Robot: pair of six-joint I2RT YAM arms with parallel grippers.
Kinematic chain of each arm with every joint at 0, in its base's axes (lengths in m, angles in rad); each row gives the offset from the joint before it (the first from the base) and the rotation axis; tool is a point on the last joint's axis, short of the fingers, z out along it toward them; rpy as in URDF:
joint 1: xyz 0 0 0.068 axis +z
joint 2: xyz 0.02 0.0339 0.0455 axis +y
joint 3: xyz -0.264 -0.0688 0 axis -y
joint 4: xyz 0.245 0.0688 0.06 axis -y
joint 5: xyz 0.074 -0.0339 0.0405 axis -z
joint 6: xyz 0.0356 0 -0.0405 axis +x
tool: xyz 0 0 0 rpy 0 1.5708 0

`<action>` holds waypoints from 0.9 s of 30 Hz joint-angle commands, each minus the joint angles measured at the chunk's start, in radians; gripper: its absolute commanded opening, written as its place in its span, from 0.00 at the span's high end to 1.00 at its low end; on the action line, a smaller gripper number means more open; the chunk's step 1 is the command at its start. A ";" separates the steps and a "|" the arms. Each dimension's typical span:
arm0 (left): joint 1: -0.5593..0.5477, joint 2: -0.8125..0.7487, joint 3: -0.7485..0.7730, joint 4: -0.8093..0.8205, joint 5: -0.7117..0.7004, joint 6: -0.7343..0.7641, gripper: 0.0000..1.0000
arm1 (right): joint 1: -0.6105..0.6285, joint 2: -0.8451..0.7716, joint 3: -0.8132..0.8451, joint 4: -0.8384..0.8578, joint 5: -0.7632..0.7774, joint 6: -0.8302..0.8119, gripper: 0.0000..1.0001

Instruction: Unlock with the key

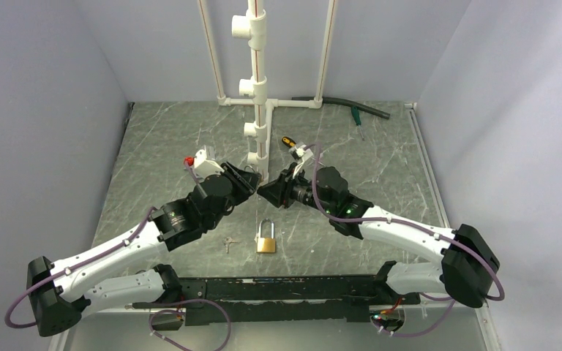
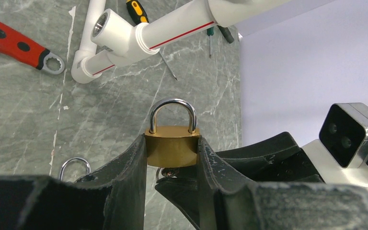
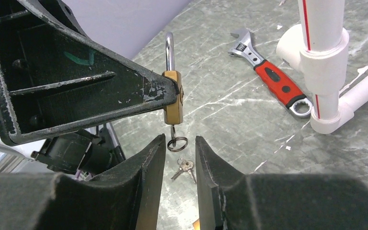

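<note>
Now the key juts below the padlock clenched in left claw, by released right claw.

Above bench centre, before pipe frame, left tool clamps held lock. Key hangs from its underside, ring between right tool fingers. Loose lock and spare keys lie nearer the bases. Wrench left of frame, screwdriver right.

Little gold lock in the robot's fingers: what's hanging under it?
Under the lock a thin key sticks out, with a small ring dangling. The key's tip is hidden inside.
</note>
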 commanded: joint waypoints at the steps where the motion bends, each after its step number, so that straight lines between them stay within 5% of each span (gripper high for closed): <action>1: 0.006 -0.030 0.008 0.037 -0.007 0.005 1.00 | -0.004 0.014 0.048 0.039 -0.003 -0.016 0.69; 8: 0.007 -0.023 -0.002 0.042 -0.001 0.000 1.00 | -0.004 0.035 0.060 0.046 -0.004 -0.021 0.75; 17: 0.012 -0.031 -0.010 0.036 0.003 -0.007 1.00 | -0.004 0.043 0.070 0.051 -0.007 -0.030 0.69; 27: 0.016 -0.033 -0.023 0.043 0.014 -0.019 1.00 | -0.004 0.049 0.063 0.068 -0.025 -0.031 0.91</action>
